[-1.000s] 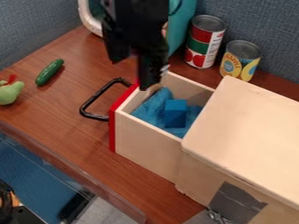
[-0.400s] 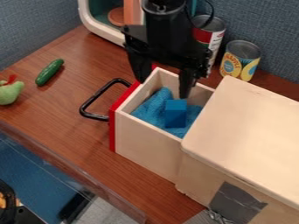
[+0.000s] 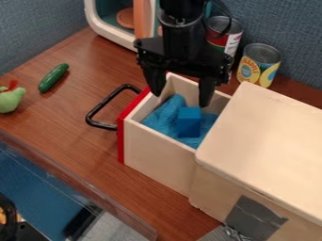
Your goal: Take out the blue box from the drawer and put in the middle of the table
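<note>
One worktop [image 3: 63, 108]: unchanged. Drawer [image 3: 154, 155]: open, has not shifted. Tool [image 3: 181, 100]: has moved across to above the drawer's opening; fingers spread apart, nothing held. Cloth [image 3: 165, 113]: inside drawer, under the box. Blue box [image 3: 189, 122]: unmoved on cloth; clearance below the fingertips hard to judge. Inference: approach nearly aligned; lower and grip next, mid-table placement pending.

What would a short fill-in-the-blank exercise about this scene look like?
The blue box lies on a cloth inside the ____.
The handle is coloured ____.
The gripper is not shut but ____.

Missing words: drawer; black; open.
</note>
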Controlling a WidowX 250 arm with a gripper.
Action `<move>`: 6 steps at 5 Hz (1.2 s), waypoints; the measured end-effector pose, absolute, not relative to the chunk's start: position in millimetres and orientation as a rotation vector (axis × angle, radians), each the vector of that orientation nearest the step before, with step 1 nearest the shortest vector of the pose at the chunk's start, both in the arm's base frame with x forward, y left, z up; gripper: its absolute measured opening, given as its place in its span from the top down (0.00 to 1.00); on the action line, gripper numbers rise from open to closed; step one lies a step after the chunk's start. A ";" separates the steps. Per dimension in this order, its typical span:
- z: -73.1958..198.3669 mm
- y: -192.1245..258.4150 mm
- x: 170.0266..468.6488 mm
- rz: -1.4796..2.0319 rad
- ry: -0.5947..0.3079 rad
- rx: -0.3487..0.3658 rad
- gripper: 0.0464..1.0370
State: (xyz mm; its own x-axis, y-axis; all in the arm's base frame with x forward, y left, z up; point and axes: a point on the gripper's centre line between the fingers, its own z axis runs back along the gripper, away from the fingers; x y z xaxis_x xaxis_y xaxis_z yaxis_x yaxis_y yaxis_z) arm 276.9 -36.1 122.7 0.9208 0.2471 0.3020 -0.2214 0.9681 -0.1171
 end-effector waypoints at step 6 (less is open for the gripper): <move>97.7 -42.5 286.6 0.507 -0.289 -0.075 0.04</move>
